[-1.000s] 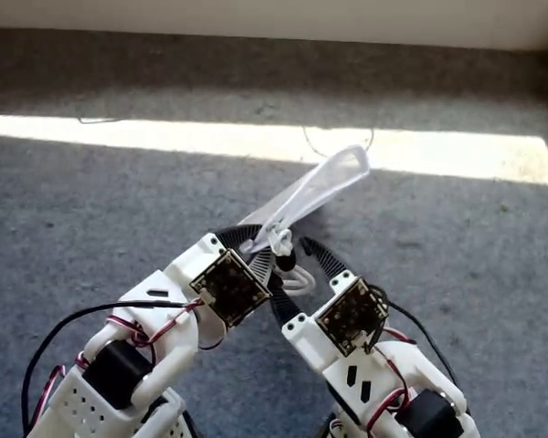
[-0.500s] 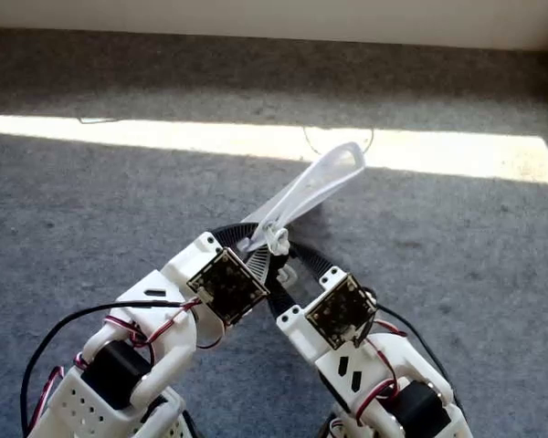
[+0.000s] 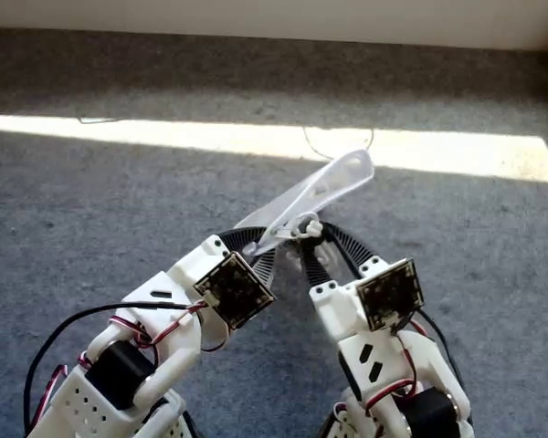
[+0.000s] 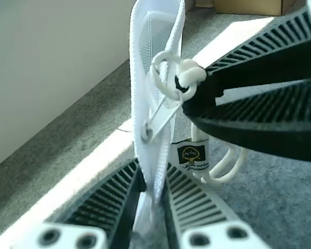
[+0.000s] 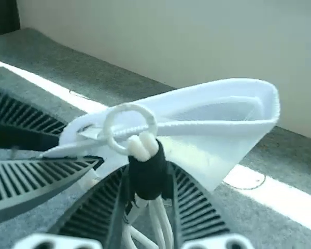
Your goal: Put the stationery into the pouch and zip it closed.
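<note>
The white mesh pouch (image 3: 321,187) is held off the grey carpet, edge up, slanting away from both arms. My left gripper (image 3: 256,245) is shut on the pouch's near end; the left wrist view has that white edge (image 4: 145,104) pinched between the black ribbed fingers (image 4: 111,202). My right gripper (image 3: 312,234) sits just beside it, shut on the zipper pull cord. In the right wrist view its fingers clamp the black bead (image 5: 146,168) under the white ring (image 5: 129,124), with the pouch (image 5: 217,119) spreading out behind. Loops of white cord (image 4: 220,166) hang below.
A sunlit strip (image 3: 164,137) crosses the carpet beyond the pouch, with a thin wire loop (image 3: 338,146) lying in it. A pale wall (image 3: 274,18) closes the far side. A cardboard box (image 4: 249,5) stands far off.
My right gripper went from open beside the cord to shut on it, then shifted right and away with the pull. The pouch swung slightly right. The left arm stayed in place.
</note>
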{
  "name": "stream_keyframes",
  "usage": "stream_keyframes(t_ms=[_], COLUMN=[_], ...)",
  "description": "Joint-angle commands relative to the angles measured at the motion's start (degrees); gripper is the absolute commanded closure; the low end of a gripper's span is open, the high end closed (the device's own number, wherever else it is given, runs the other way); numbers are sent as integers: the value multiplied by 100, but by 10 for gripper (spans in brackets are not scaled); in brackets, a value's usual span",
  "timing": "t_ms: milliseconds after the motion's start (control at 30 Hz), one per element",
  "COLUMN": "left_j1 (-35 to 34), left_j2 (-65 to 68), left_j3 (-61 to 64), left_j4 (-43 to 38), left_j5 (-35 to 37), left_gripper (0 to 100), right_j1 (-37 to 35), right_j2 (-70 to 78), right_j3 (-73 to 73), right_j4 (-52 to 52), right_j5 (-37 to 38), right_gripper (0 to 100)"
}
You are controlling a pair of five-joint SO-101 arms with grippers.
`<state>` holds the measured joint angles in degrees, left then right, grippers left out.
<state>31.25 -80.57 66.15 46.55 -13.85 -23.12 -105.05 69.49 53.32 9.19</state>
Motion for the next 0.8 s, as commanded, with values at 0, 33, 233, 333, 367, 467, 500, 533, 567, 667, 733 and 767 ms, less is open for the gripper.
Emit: stream_keyframes(t_ms=[0,33,233,333,367,467,500,533,567,667,733,767], left_j1=[-119,-119,-119,-119,-127,-127,-127,-127,-127,-127,-127,-127], left_j2=[4,4,4,4,4,4,4,4,4,4,4,4], left_j3=[-4,-4,4,4,4,4,4,4,4,4,4,4], left_j4=[44,44,105,123,123,123,123,123,123,123,123,123], left_j5=[-35,-35,-193,-193,-193,-193,-193,-193,-193,-193,-193,-193], left_gripper=[994,994,995,995,995,995,995,995,995,995,995,995], right_j1=[365,418,927,1200,1288,1569,1657,1745,1851,2141,2273,2334], right_j2=[-31,-31,-22,-22,-22,-13,-13,-13,-13,-13,-13,-13], right_j3=[-514,-558,-585,-576,-567,-567,-567,-567,-567,-567,-567,-567], right_j4=[-198,-198,-620,-919,-980,-1068,-1103,-1147,-1182,-1297,-1297,-1297], right_j5=[-202,-229,-273,-273,-281,-281,-281,-316,-396,-466,-475,-475], right_gripper=[992,992,992,992,992,992,992,992,992,992,992,992])
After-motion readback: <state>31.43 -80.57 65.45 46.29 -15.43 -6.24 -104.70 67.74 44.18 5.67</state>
